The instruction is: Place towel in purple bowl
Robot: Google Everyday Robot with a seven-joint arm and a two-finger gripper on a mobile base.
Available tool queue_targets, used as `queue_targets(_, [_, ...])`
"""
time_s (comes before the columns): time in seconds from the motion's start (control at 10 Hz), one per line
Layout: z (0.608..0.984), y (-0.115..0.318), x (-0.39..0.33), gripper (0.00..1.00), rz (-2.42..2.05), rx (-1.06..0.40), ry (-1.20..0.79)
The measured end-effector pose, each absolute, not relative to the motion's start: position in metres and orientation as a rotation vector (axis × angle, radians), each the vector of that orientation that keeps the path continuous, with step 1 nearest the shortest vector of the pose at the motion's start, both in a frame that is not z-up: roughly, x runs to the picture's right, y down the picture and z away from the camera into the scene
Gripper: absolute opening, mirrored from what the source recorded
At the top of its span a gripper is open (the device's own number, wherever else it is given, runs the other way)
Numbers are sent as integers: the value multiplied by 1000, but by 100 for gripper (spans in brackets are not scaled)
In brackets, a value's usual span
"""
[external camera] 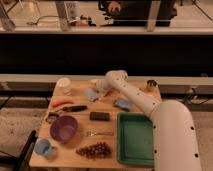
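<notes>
The towel (91, 94) is a pale blue-grey crumpled cloth at the back middle of the wooden table (75, 162). My gripper (99, 92) reaches in from the right on the white arm and sits right at the towel's right edge, low over the table. The purple bowl (63, 128) stands empty at the front left, well apart from the towel and the gripper.
A green tray (135, 139) fills the front right. A black block (99, 116), a fork (99, 133), grapes (94, 149) and a blue cup (43, 147) lie near the bowl. A carrot (61, 102), a knife (73, 108), a white cup (63, 85), a blue cloth (122, 104) and a can (151, 85) lie further back.
</notes>
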State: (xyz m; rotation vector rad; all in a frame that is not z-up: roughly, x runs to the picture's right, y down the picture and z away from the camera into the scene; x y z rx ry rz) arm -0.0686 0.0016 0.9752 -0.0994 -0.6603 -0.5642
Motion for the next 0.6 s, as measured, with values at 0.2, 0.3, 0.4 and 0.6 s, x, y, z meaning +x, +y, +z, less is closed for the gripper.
queue_targets(0.2, [975, 0, -72, 80, -560, -84, -697])
queue_targets(0.3, [974, -1, -74, 80, -556, -77, -715])
queue_targets(0.4, [974, -1, -75, 80, -552, -72, -729])
queue_targets(0.6, [974, 0, -76, 80, -541, -71, -750])
